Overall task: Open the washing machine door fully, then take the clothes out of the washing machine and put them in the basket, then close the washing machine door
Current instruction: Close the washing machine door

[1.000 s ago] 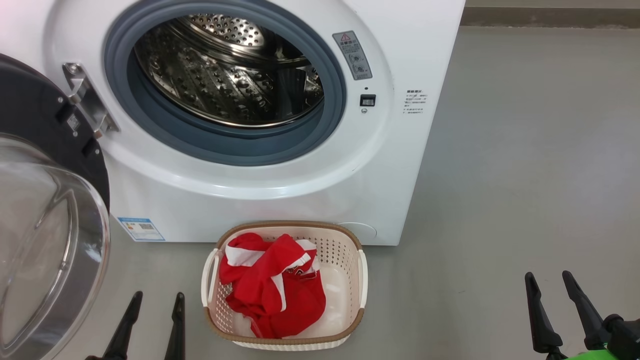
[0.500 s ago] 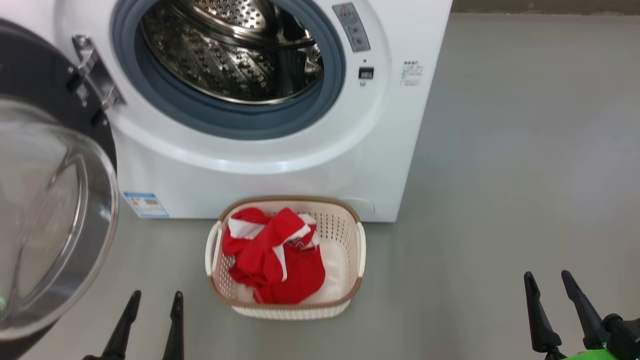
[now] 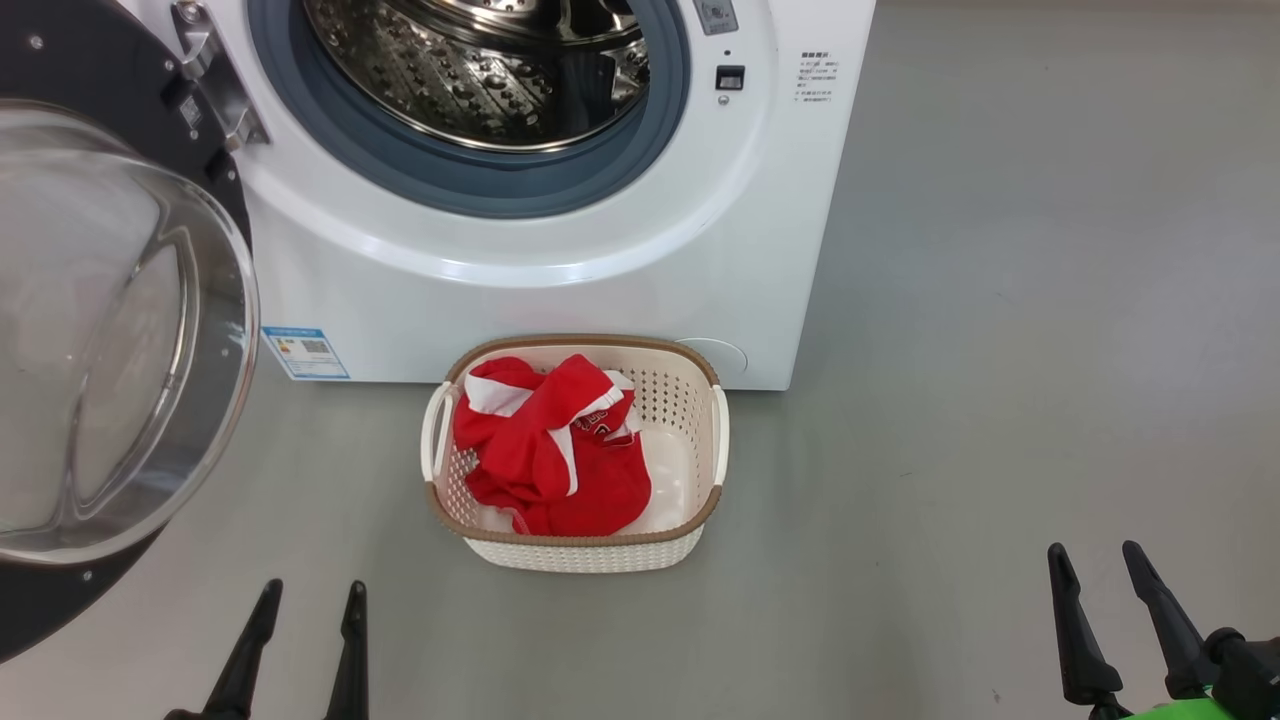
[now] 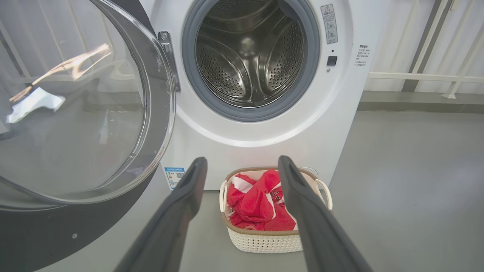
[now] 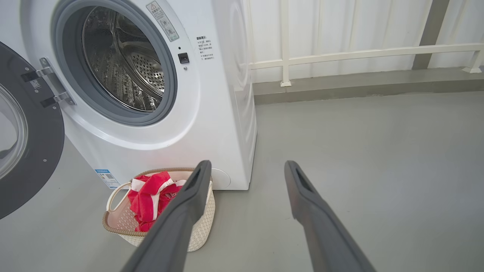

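Note:
The white washing machine (image 3: 560, 300) stands with its steel drum (image 3: 480, 70) bare, and the left wrist view shows no garment in the drum (image 4: 249, 56). Its door (image 3: 110, 330) hangs swung wide to the left, black rim around a clear glass bowl. The cream basket (image 3: 585, 550) sits on the floor right in front of the machine, with red clothes (image 3: 550, 450) with white trim piled in it. My left gripper (image 3: 310, 595) is open at the lower left, empty. My right gripper (image 3: 1092, 555) is open at the lower right, also empty. Both stay well short of the basket.
Grey floor (image 3: 1000, 350) stretches to the right of the machine. A white railing (image 5: 359, 53) and a low kerb run along the back wall. The open door (image 4: 75, 113) juts out over the floor on the left side.
The whole head view has slid so the machine and basket sit higher in the picture: the camera moved back or tilted down. Both grippers stay open in the same spots.

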You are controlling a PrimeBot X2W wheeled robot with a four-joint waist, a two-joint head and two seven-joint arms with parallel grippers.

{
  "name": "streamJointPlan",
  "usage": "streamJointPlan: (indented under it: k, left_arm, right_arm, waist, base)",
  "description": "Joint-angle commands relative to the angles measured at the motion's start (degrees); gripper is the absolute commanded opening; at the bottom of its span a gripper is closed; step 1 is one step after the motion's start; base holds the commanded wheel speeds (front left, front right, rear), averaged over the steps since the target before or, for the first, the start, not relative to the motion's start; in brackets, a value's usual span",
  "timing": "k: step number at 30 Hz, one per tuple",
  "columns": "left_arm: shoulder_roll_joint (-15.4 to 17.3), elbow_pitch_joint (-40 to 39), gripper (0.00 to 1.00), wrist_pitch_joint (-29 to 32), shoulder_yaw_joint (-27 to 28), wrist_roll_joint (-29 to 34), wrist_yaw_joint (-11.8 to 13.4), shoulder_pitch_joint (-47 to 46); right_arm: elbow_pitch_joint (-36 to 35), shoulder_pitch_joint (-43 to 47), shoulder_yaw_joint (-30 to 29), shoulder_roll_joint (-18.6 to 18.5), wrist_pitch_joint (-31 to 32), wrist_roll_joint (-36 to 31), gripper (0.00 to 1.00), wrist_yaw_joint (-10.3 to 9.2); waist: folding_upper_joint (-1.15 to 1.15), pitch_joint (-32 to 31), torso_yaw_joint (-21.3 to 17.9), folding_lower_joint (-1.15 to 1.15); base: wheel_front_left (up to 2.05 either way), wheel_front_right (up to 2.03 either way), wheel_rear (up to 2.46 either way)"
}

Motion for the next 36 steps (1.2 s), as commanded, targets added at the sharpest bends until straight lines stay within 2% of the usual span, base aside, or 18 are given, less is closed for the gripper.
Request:
streamJointPlan:
  k: [1, 13, 18, 26, 36]
  left_arm:
    - [0.64, -1.62, 1.0, -0.29, 1.68, -0.28, 0.36, -2.39]
    - [0.64, -1.2, 1.0, -0.29, 1.21, -0.95, 1.01, -1.97]
    - [0.64, -0.49, 1.0, -0.29, 0.52, -2.07, 1.77, -2.01]
    - [0.64, 1.28, 1.0, -0.29, -0.3, -4.02, 4.07, -0.17]
    - [0.64, 2.03, 1.0, -0.29, -1.19, -5.7, 6.03, 1.74]
  right_arm:
    - [-1.4, -2.06, 1.05, -0.99, -0.36, 0.46, 1.0, 0.37]
    - [-1.13, -1.8, 1.78, -1.4, -0.36, 0.42, 1.0, 0.37]
    - [-0.95, -1.79, 2.93, -2.19, -0.36, 0.44, 1.0, 0.37]
    - [-0.17, -1.43, 4.8, -3.47, -0.36, 0.68, 1.0, 0.37]
    - [0.64, -1.23, 6.78, -4.08, -0.36, 1.32, 1.0, 0.37]
  waist:
    - [0.0, -0.02, 0.03, 0.0]
    - [0.0, -0.85, 0.82, 0.0]
    - [0.0, -1.57, 2.95, 0.0]
    - [0.0, -3.24, 9.72, 0.0]
    - [0.0, -4.79, 20.35, 0.0]
  base:
    - [-0.13, 0.13, 0.0]
    - [0.0, 0.0, 0.0]
    - [0.0, 0.0, 0.0]
    - [0.0, 0.0, 0.0]
    - [0.0, 0.0, 0.0]
